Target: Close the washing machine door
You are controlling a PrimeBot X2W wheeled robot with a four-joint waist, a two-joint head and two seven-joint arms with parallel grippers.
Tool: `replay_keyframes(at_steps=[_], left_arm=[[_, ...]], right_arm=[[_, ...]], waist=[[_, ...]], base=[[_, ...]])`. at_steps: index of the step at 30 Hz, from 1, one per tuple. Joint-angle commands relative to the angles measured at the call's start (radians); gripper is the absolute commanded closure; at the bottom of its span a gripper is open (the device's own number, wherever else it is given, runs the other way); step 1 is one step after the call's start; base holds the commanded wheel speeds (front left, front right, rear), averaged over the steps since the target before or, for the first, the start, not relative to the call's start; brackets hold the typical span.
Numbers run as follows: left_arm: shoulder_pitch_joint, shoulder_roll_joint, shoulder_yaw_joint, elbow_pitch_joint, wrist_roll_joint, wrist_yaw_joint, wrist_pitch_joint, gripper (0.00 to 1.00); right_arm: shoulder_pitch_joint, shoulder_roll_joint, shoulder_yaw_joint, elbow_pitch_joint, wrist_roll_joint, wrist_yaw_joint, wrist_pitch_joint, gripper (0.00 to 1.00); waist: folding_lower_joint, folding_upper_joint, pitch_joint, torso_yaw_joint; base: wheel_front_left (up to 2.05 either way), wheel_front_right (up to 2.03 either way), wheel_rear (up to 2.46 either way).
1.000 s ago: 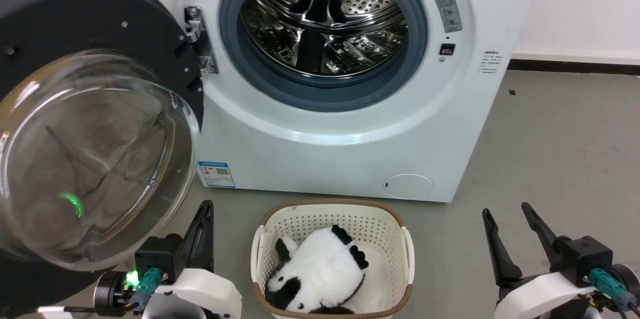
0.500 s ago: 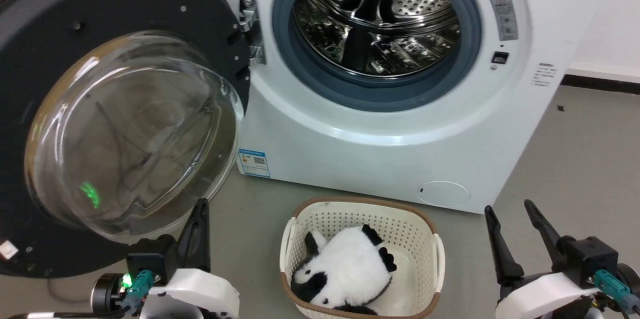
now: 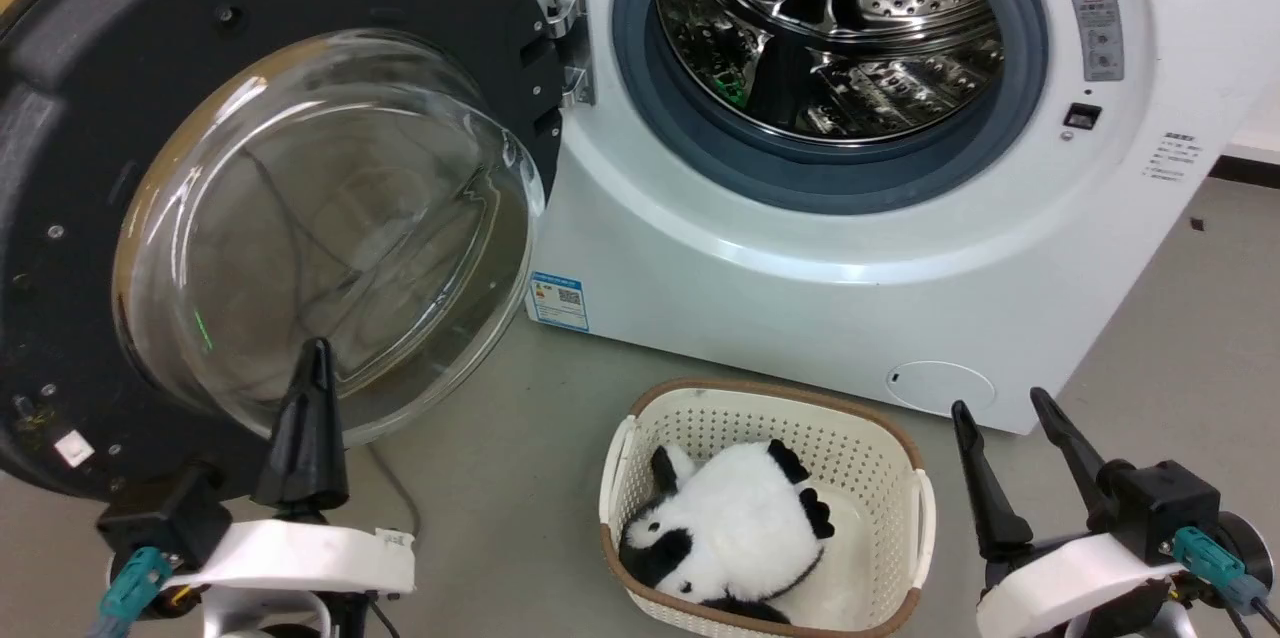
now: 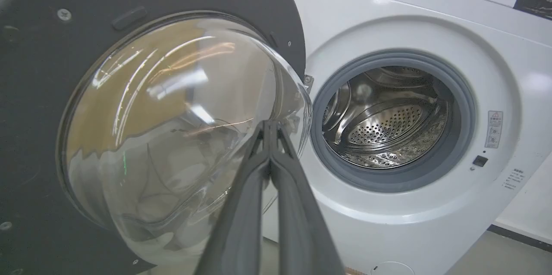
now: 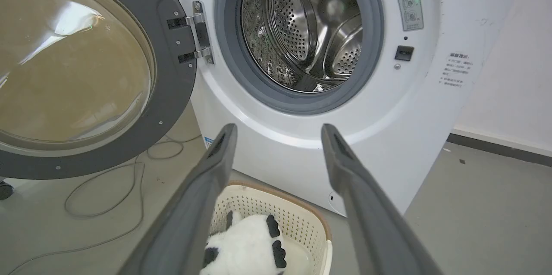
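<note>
Step in hand: approach, before any push. The washing machine door (image 3: 90, 148) stands wide open, just ahead of and above the left gripper (image 3: 318, 350), its glass bowl bulging toward the fingers.

Left gripper: the 2 fingers are pressed together with nothing between them. The tips lie over the bowl's lower rim in the head view. I cannot tell if they touch.

Right gripper (image 3: 1000, 404): fingers spread, empty, low and well apart from the door.

The washing machine (image 3: 800, 288) sits ahead and to the right of the left gripper. The hinge (image 3: 568, 38) is on the door's edge nearest the drum (image 3: 840, 28).

Next move, my judgement: get the tips onto the door's free edge, on the far side from the hinge, and sweep it round toward the opening.

Room: the basket (image 3: 770, 396) with a panda toy (image 3: 730, 528) sits between the 2 grippers, below the opening and possibly near the door's arc. A cable (image 5: 108, 206) lies on the floor under the door.
</note>
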Motion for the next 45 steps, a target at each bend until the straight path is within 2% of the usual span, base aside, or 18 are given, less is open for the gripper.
replay_keyframes(at_steps=[1, 8, 13, 17, 23, 29, 35, 39, 45], left_arm=[[0.000, 0.001, 0.013, -0.024, -0.028, -0.012, -0.014, 1.00], [-0.035, 0.012, 0.051, -0.128, -0.156, -0.035, -0.028, 1.00], [-0.077, 0.038, 0.099, -0.193, -0.235, -0.029, -0.009, 1.00], [-0.147, 0.076, 0.171, -0.249, -0.354, -0.011, 0.023, 1.00], [-0.274, 0.184, 0.310, -0.234, -0.499, 0.046, 0.073, 1.00], [-0.412, 0.305, 0.429, -0.116, -0.607, 0.098, 0.100, 1.00], [-0.548, 0.422, 0.512, 0.086, -0.696, 0.138, 0.111, 1.00], [-0.620, 0.498, 0.528, 0.253, -0.721, 0.157, 0.111, 1.00], [-0.743, 0.565, 0.495, 0.480, -0.768, 0.166, 0.131, 1.00]], right_arm=[[-0.018, 0.001, 0.003, 0.004, 0.007, 0.004, -0.003, 0.00], [-0.029, 0.001, 0.008, 0.015, 0.015, 0.004, -0.006, 0.00], [-0.035, 0.001, 0.012, 0.020, 0.020, 0.004, -0.008, 0.00], [-0.039, 0.001, 0.011, 0.023, 0.026, 0.004, -0.011, 0.00], [-0.041, 0.001, 0.005, 0.023, 0.033, 0.005, -0.015, 0.00], [-0.043, 0.001, -0.007, 0.015, 0.035, 0.005, -0.014, 0.00], [-0.047, 0.001, -0.024, -0.006, 0.031, 0.005, -0.007, 0.00], [-0.045, 0.001, -0.036, -0.023, 0.028, 0.006, -0.002, 0.00], [-0.032, 0.001, -0.064, -0.061, 0.024, 0.006, 0.011, 0.00]], waist=[[0.0000, 0.0000, 0.004, 0.012], [0.0000, 0.0000, 0.013, 0.046], [0.0000, 0.0000, 0.017, 0.064], [0.0000, 0.0000, 0.023, 0.083], [0.0000, 0.0000, 0.034, 0.109], [0.0000, 0.0000, 0.052, 0.137], [0.0000, 0.0000, 0.076, 0.161], [0.0000, 0.0000, 0.093, 0.176], [0.0000, 0.0000, 0.119, 0.197]], base=[[0.00, 0.00, 0.00], [0.00, 0.00, 0.00], [0.00, 0.00, 0.00], [0.00, 0.00, 0.00], [0.00, 0.00, 0.00], [0.00, 0.00, 0.00], [0.00, 0.00, 0.00], [0.00, 0.00, 0.00], [0.00, 0.00, 0.00]])
